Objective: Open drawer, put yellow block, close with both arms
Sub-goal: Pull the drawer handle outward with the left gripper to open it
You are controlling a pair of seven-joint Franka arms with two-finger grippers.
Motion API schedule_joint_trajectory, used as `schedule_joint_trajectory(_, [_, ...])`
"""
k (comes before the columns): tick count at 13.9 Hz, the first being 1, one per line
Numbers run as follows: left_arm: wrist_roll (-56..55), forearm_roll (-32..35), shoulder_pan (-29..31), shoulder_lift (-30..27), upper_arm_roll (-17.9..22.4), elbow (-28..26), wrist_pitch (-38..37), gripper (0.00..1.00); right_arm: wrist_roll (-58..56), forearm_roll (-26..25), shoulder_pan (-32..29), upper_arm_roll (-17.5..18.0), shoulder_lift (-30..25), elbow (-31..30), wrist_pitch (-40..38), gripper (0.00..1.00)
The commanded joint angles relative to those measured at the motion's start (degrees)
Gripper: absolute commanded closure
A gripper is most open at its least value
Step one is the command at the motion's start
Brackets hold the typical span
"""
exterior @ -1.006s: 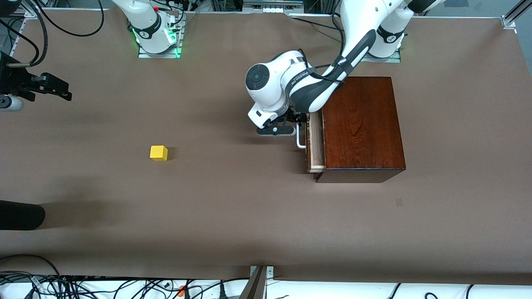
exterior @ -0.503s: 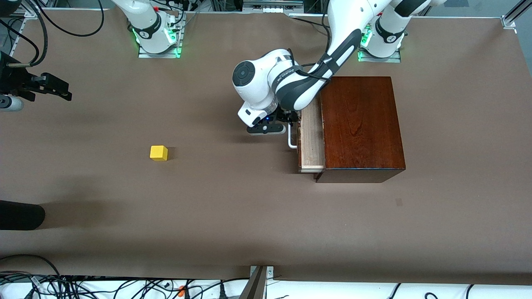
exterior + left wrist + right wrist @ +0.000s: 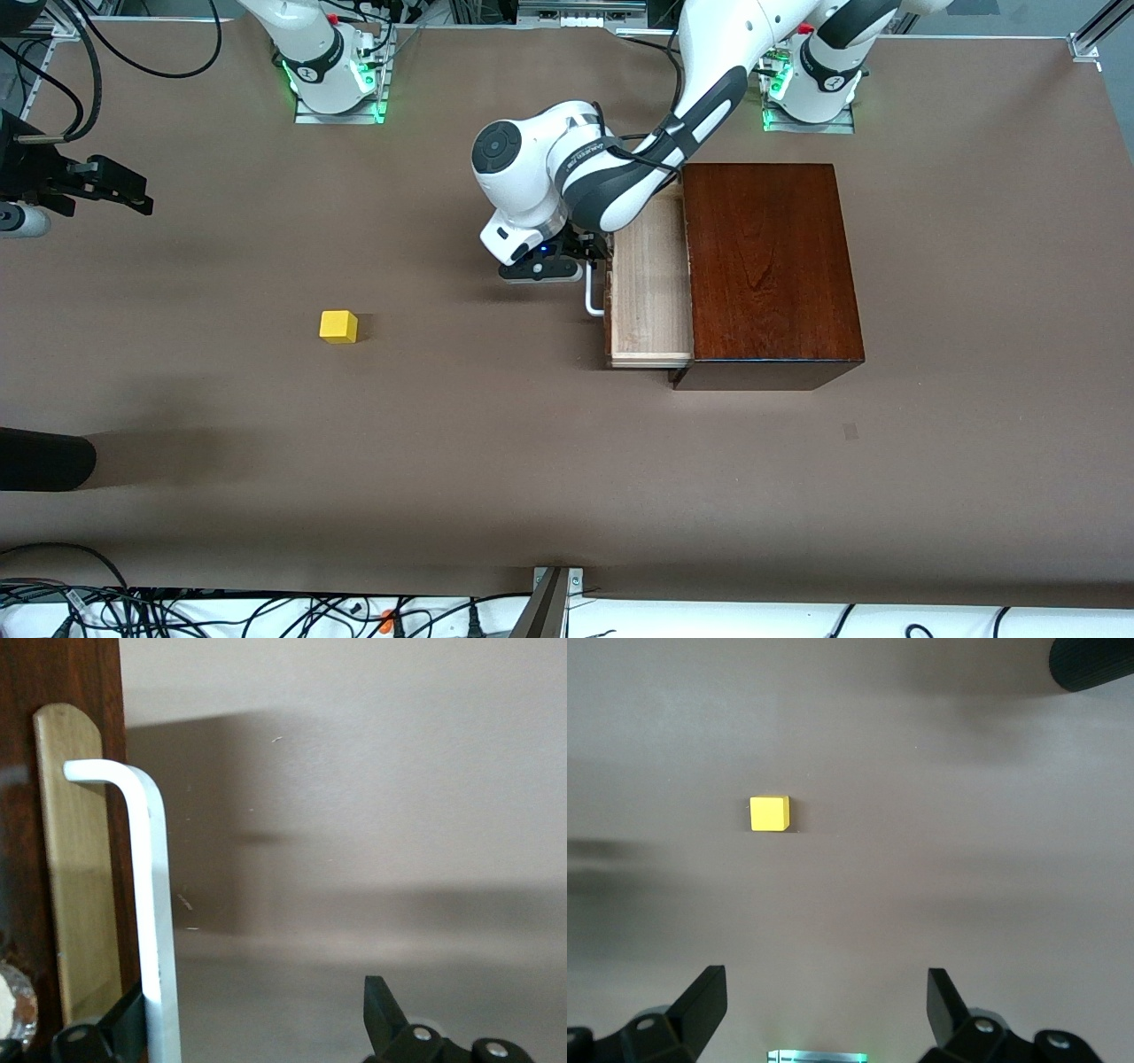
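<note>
Front view: pale wood drawer (image 3: 649, 292) with white U-bar handle (image 3: 592, 299) is partly out of the glossy mahogany box (image 3: 769, 270); left gripper (image 3: 567, 266) is at the handle. Small yellow cube (image 3: 338, 326) sits untouched toward the right arm's end. Placing and closing remain.

Left wrist view: fingers spread, one finger (image 3: 124, 1023) hooked against the handle.

Right wrist view: right gripper (image 3: 824, 1005) spread, empty, above the cube, waiting.

Even overhead light (soft shadows), sharp focus

Drawer (image 3: 649, 292) farther out of box (image 3: 769, 270); left gripper (image 3: 592, 266) with it
</note>
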Motion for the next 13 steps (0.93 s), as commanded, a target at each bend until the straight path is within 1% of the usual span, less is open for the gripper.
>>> schedule_joint_trajectory(1, [-2.3,-1.0,-2.5,2.4,-1.1,4.2,2.9,0.0,-0.9,1.1,-0.6,0.2,0.0,0.6,-0.8,0.0])
schedule_joint_trajectory(5, [-2.7,-1.0,-3.1,2.3,-1.1,4.7,3.8,0.0,-0.9,1.1,-0.6,0.2,0.0,0.6,-0.8,0.0])
schedule_joint_trajectory(8, [-2.6,-1.5,-2.5,0.8,-1.2,5.0,3.1,0.0,-0.9,1.0,-0.6,0.2,0.0,0.6,-0.8,0.0])
schedule_joint_trajectory(9, [-2.5,-1.5,-2.0,-0.4,-1.3,5.0,2.5,0.0,-0.9,1.0,-0.6,0.2,0.0,0.6,-0.8,0.0])
schedule_joint_trajectory(10, [-2.2,-1.6,-1.3,-2.6,-1.4,4.2,1.6,0.0,-0.9,1.1,-0.6,0.2,0.0,0.6,-0.8,0.0])
schedule_joint_trajectory(11, [-2.1,-1.8,-0.5,-4.3,-1.9,3.7,-0.4,0.0,-0.9,1.1,-0.6,0.2,0.0,0.6,-0.8,0.0])
schedule_joint_trajectory(13, [-1.2,-4.6,1.5,-7.7,-2.5,2.4,-2.9,0.0,-0.9,1.1,-0.6,0.2,0.0,0.6,-0.8,0.0])
